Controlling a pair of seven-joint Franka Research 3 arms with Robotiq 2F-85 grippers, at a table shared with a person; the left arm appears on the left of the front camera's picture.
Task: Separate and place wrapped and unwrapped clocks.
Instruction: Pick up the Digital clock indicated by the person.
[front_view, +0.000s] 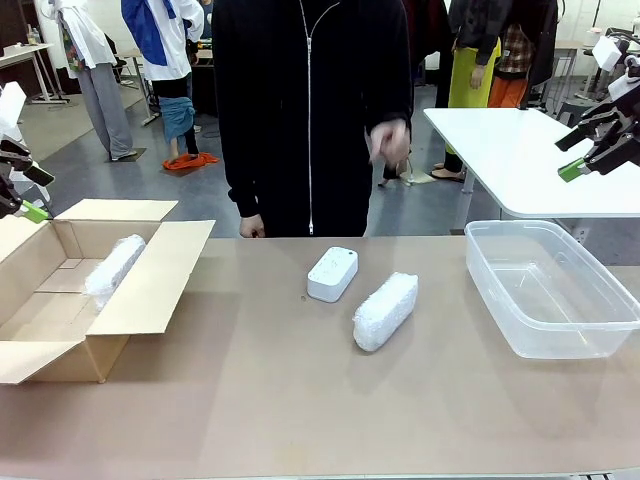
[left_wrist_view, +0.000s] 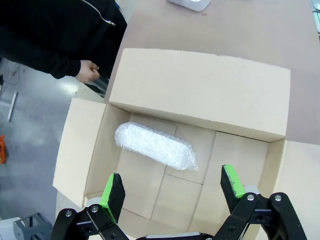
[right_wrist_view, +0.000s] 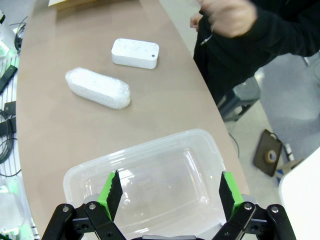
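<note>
My left hand, wide open and empty, hangs over the box, one wrapped clock below. My right hand, likewise open and empty, hangs over the bin; the second wrapped clock and the bare clock lie beyond.

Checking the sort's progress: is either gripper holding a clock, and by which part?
Nothing is held: left gripper open above the box, right gripper open above the bin.

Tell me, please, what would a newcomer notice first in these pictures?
At the left, an open cardboard box holds one bubble-wrapped bundle. A second wrapped bundle lies on the table beside a bare white clock, with a clear plastic bin at the right. The left gripper hangs open over the box, the right gripper over the bin.
</note>
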